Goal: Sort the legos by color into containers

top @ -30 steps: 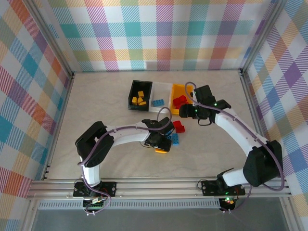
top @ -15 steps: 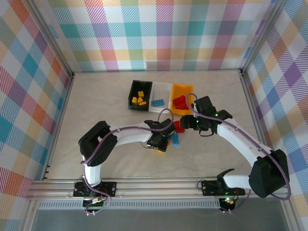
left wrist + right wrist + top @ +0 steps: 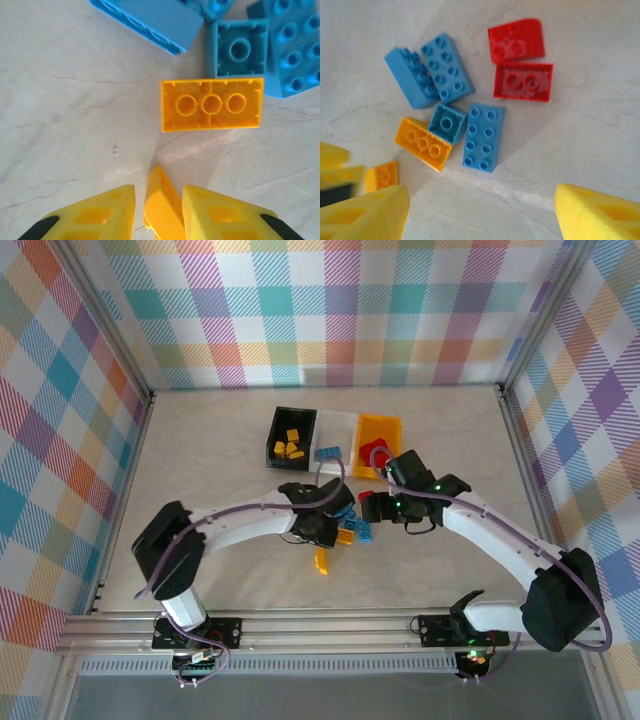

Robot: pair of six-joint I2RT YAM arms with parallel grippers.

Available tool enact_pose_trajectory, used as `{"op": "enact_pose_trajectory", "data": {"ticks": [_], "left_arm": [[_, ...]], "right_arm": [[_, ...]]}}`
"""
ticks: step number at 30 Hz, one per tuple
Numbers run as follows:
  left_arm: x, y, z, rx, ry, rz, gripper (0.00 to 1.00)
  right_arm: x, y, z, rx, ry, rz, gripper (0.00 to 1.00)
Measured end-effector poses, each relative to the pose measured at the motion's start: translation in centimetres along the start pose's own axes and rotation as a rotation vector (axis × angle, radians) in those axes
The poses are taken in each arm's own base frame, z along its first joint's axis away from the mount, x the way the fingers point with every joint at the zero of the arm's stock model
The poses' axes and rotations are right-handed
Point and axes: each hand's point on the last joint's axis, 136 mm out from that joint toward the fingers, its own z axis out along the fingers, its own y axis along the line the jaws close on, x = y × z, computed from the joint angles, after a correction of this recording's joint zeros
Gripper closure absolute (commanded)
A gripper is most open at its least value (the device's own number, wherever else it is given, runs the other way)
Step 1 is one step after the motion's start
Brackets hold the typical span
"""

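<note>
My left gripper (image 3: 159,189) is part open over a thin yellow-orange lego (image 3: 162,212) standing on edge at the table; the same gripper (image 3: 322,543) is in the top view, just left of the loose pile. Ahead of it lies an upturned yellow-orange brick (image 3: 212,104) beside blue bricks (image 3: 240,47). My right gripper (image 3: 481,195) hangs open over bare table, below a long blue brick (image 3: 484,137), with two red bricks (image 3: 523,81) beyond. The containers stand at the back: black bin (image 3: 277,430) with yellow bricks, white bin (image 3: 338,422) with a blue one, yellow-orange bin (image 3: 385,425) with red ones.
Both arms meet at the pile in the table's middle, wrists close together (image 3: 400,505). Metal frame rails run along the table's left (image 3: 125,500) and right (image 3: 525,470) sides. Bare tabletop stretches to the left of the pile (image 3: 200,460).
My left gripper has part closed over the thin yellow-orange brick. My right gripper has come away from the yellow-orange bin, down and left to the pile, staying open.
</note>
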Motion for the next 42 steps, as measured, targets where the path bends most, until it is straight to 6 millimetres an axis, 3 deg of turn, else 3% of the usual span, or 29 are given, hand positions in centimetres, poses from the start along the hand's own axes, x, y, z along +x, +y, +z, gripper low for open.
{"op": "enact_pose_trajectory", "data": {"ticks": [3, 6, 9, 12, 16, 22, 28, 36, 39, 42], "left_arm": [[-1.5, 1.9, -1.8, 0.000, -0.043, -0.041, 0.69], [-2.4, 3.9, -2.1, -0.019, -0.048, -0.071, 0.54], [-2.6, 4.9, -2.1, -0.030, -0.040, -0.092, 0.49], [-2.1, 4.4, -1.7, -0.009, -0.027, -0.093, 0.43], [0.5, 3.9, -0.6, 0.002, 0.023, -0.109, 0.32], [4.3, 1.5, 0.1, 0.034, 0.084, -0.115, 0.29], [4.8, 0.0, 0.8, 0.051, 0.084, -0.143, 0.29], [5.6, -0.5, 3.9, 0.009, 0.134, -0.156, 0.32], [6.0, -0.7, 4.2, 0.003, 0.142, -0.156, 0.32], [6.1, -0.8, 4.2, 0.002, 0.143, -0.160, 0.35]], "right_arm": [[1.9, 0.2, 1.6, 0.017, 0.069, -0.022, 0.25], [3.5, 0.4, 3.3, 0.040, 0.134, -0.044, 0.26], [4.4, 0.6, 5.0, 0.064, 0.178, -0.071, 0.27], [4.9, 0.6, 6.2, 0.081, 0.199, -0.087, 0.29], [5.2, -0.1, 7.7, 0.124, 0.220, -0.091, 0.32], [5.0, -1.1, 9.2, 0.180, 0.219, -0.097, 0.35], [4.6, -1.7, 9.7, 0.231, 0.216, -0.105, 0.42], [4.5, -2.1, 9.7, 0.257, 0.214, -0.109, 0.55], [4.4, -2.2, 9.7, 0.261, 0.212, -0.115, 0.63], [4.3, -2.2, 9.6, 0.264, 0.206, -0.123, 0.65]]}}
